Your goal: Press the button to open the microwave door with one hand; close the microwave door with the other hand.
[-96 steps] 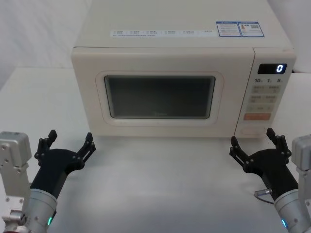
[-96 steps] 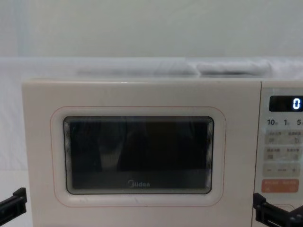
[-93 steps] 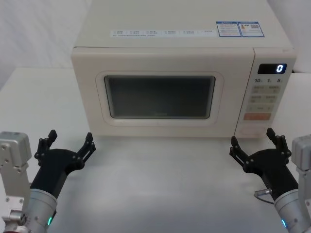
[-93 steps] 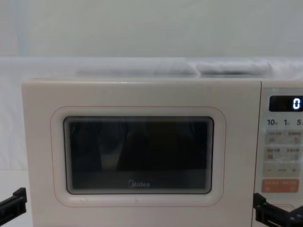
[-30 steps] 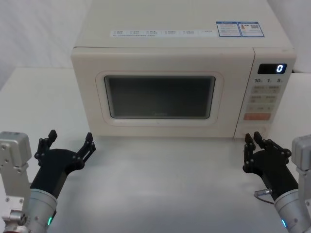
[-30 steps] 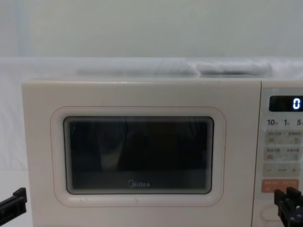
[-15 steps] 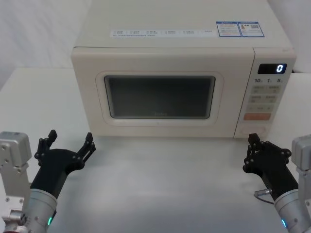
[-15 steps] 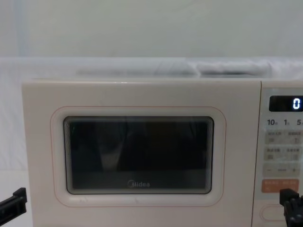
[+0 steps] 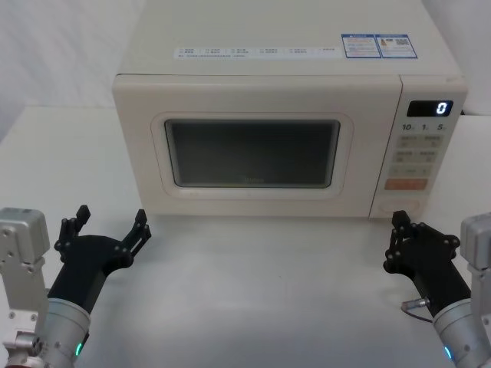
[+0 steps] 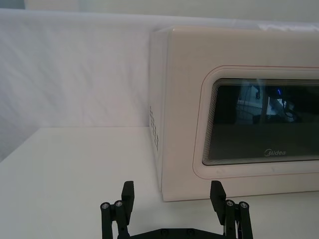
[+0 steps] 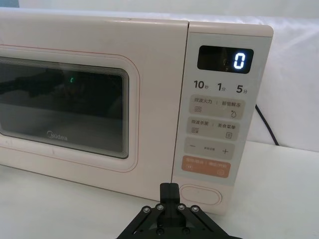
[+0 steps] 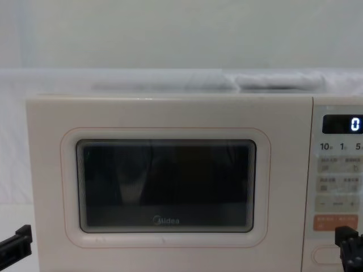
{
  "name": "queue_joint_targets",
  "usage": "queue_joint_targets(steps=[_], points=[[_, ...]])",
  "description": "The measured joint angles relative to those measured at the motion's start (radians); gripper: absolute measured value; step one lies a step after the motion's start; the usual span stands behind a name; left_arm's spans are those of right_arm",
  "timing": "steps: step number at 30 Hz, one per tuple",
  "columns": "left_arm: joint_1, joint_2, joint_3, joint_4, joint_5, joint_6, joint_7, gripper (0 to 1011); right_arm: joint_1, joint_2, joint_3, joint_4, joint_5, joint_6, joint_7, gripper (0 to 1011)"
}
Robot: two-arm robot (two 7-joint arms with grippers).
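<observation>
The right gripper (image 9: 396, 239) hangs low over the white table (image 9: 261, 291), just in front of the microwave's lower right corner, with its black fingers (image 11: 169, 191) drawn together into a single narrow tip. In the right wrist view that tip points at the button (image 11: 200, 194), the wide cream key at the bottom of the control panel (image 11: 215, 119), and stands a little short of it, to its door side. Above the button sit the orange key (image 11: 207, 166), the rows of pale keys and the black display (image 11: 225, 59) showing "0".

The left gripper (image 9: 106, 231) rests above the table near the microwave's front left corner, well apart from the oven, its two fingers (image 10: 128, 196) spread wide.

The microwave (image 9: 284, 84) stands at the back of the table, facing the robot. The microwave door (image 9: 253, 153) lies flush with the cream front, its dark window framed by a thin pink outline with the Midea logo low on the glass.
</observation>
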State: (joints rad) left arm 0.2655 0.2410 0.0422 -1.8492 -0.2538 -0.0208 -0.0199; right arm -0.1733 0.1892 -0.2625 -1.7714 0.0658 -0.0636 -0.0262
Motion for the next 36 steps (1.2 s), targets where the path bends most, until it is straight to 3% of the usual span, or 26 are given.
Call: queue_joint_targets(steps=[36], points=[[0.0, 0.0, 0.0, 0.0, 0.0, 0.0, 0.0, 1001, 0.0, 0.0, 0.0, 0.0, 0.0, 0.0, 0.0, 0]])
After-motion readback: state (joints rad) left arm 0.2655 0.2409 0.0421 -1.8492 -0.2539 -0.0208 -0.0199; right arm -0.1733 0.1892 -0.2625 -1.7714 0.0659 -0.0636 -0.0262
